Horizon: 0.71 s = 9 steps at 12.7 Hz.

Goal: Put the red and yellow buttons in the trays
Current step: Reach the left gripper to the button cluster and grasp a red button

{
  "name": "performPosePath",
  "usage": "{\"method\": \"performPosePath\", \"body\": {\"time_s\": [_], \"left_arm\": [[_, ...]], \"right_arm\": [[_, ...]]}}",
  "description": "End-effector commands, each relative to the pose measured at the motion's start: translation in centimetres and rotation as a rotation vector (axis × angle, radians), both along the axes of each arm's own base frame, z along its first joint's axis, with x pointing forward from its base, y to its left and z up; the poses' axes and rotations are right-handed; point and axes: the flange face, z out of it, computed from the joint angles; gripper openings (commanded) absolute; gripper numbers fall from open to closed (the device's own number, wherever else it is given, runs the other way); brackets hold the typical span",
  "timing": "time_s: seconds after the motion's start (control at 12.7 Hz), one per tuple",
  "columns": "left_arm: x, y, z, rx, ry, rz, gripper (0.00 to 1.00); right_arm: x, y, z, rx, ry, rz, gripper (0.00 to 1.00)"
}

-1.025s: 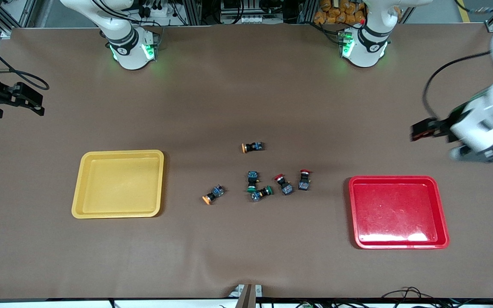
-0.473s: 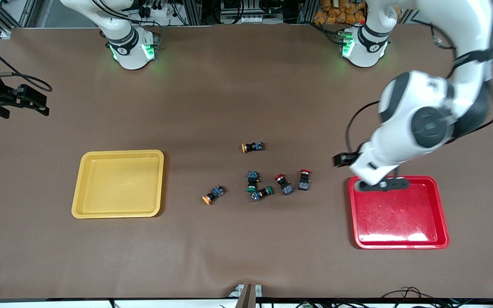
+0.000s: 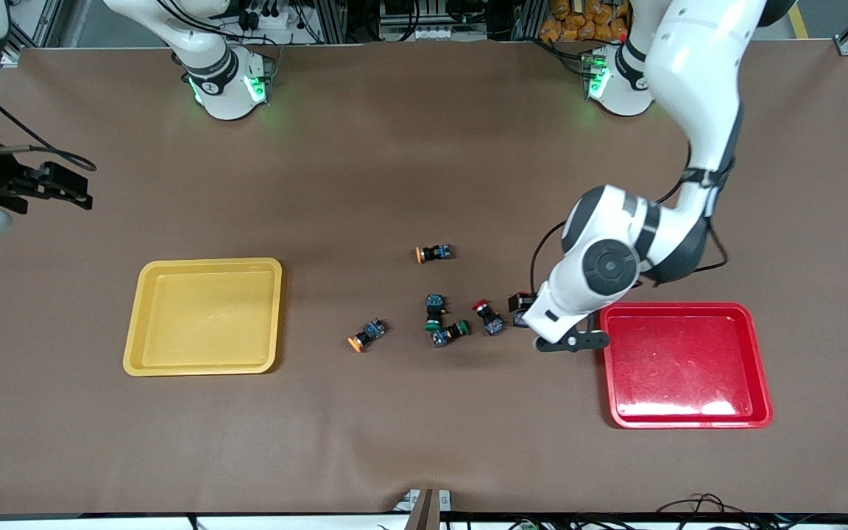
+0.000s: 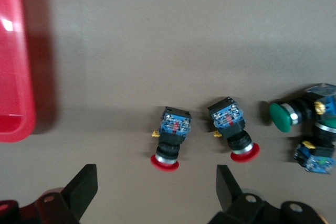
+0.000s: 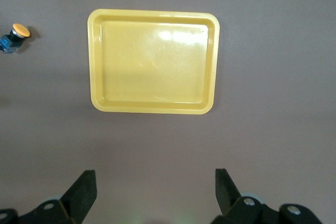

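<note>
Two red-capped buttons lie on their sides beside each other, one (image 4: 169,140) closer to the red tray (image 3: 689,368), the other (image 3: 488,316) (image 4: 233,132) toward the green-capped ones. My left gripper (image 4: 156,190) hangs open over the mat just short of the first one, which my left hand mostly hides in the front view. One yellow-capped button (image 3: 433,253) lies farther from the front camera than the cluster, another (image 3: 365,337) (image 5: 14,35) toward the yellow tray (image 3: 203,316) (image 5: 152,61). My right gripper (image 3: 74,190) (image 5: 155,190) waits open, high at the right arm's end of the table.
Two green-capped buttons (image 3: 435,313) (image 3: 451,330) lie touching each other beside the red-capped pair, toward the yellow tray. Both trays hold nothing. A brown mat covers the table; cables and gear sit past the edge by the arm bases.
My left arm swung in from its end of the table, passed the red tray's corner and now hangs over the red-capped buttons. My right gripper shifted only slightly.
</note>
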Motion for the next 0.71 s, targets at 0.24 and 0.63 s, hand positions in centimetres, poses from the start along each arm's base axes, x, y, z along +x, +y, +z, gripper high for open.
{"method": "performPosePath", "body": {"time_s": [0.24, 0.63], "left_arm": [[0.1, -1.7, -6.0, 0.017, -0.033, -0.004, 1.0], [-0.7, -2.3, -10.3, 0.082, -0.049, -0.073, 0.94]], "right_arm": [[0.6, -1.0, -0.7, 0.026, 0.024, -0.01, 1.0], [1.5, -2.0, -2.2, 0.021, 0.039, -0.015, 1.0]]}}
